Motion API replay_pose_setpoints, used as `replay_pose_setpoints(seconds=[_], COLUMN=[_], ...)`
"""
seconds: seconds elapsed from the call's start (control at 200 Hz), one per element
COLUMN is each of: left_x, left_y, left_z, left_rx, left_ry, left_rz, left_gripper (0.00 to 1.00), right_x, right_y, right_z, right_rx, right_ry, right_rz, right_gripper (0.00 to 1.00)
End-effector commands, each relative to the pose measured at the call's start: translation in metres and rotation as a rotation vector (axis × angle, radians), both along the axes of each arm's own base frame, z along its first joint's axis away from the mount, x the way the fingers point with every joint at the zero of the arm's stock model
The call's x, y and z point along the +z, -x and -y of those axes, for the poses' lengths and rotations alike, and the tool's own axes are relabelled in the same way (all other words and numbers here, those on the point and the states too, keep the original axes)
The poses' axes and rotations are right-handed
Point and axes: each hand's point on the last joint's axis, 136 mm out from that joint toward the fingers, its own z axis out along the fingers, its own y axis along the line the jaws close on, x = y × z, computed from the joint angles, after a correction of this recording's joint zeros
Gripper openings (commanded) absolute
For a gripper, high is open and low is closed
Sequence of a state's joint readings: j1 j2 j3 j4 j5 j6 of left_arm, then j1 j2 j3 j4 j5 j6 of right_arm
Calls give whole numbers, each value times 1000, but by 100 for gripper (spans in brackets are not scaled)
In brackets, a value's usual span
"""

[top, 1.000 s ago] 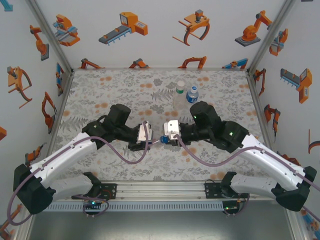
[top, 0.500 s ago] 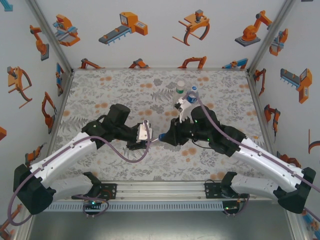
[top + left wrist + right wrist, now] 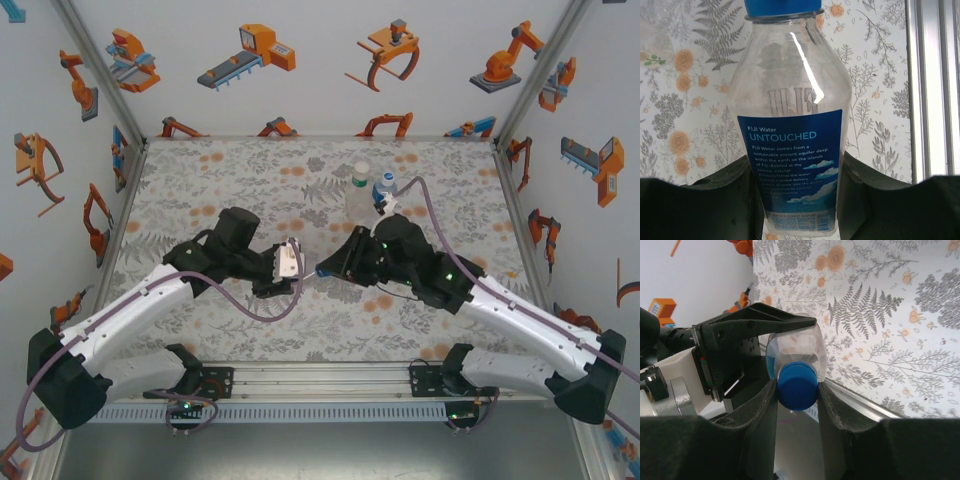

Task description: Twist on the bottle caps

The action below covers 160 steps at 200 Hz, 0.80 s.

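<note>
A slim clear bottle (image 3: 792, 150) with a blue FIJI label is held tilted between the two arms, above the table. My left gripper (image 3: 797, 200) is shut on its lower body, one black finger (image 3: 725, 200) on each side. A blue cap (image 3: 797, 385) sits on the bottle's neck, and my right gripper (image 3: 797, 390) is shut on it, pads touching both sides. From above, the left gripper (image 3: 298, 268) and right gripper (image 3: 324, 266) meet nose to nose at mid-table. Much of the bottle is hidden between them.
Two more bottles stand upright at the back: a wider one (image 3: 358, 192) with a green neck ring and a slim one (image 3: 385, 190) with a blue label, close behind the right arm's wrist. A metal rail (image 3: 935, 90) runs along the table's near edge.
The right wrist has rolled about the bottle's axis while shut on the blue cap; its white camera mount has swung toward the back. The left arm and bottle stay put.
</note>
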<state>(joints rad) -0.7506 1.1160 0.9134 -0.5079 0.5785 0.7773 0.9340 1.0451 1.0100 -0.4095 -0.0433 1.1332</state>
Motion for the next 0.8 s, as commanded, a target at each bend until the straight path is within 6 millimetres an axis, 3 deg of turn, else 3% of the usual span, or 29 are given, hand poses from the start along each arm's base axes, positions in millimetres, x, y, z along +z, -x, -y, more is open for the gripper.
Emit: replay_pose_setpoints(seconds=[0.0,0.11,0.295,0.411,0.496,0.666,0.796], left_x=[30,30,30,29,29,29,28], left_y=[22,22,22,23,22,23,23], left_z=[14,14,14,14,14,14,14], left_rx=[-134,-134,-136,-139,-139,-138,-140], left_ry=[118,117,118,118,118,115,115], left_rz=[5,4,5,1,1,-1,-1], left_gripper=[0,0,0,0,0,0,0], right_x=[32,54,84,100,95,80,70], right_y=[-10,-6,9,33,55,80,80], right_z=[8,13,25,14,4,-6,-10], right_rx=[29,101,276,492,706,993,1064], right_ry=[92,123,232,272,309,344,374], right_rz=[176,341,754,1015,1160,1302,1330], right_gripper=[42,60,62,62,63,61,57])
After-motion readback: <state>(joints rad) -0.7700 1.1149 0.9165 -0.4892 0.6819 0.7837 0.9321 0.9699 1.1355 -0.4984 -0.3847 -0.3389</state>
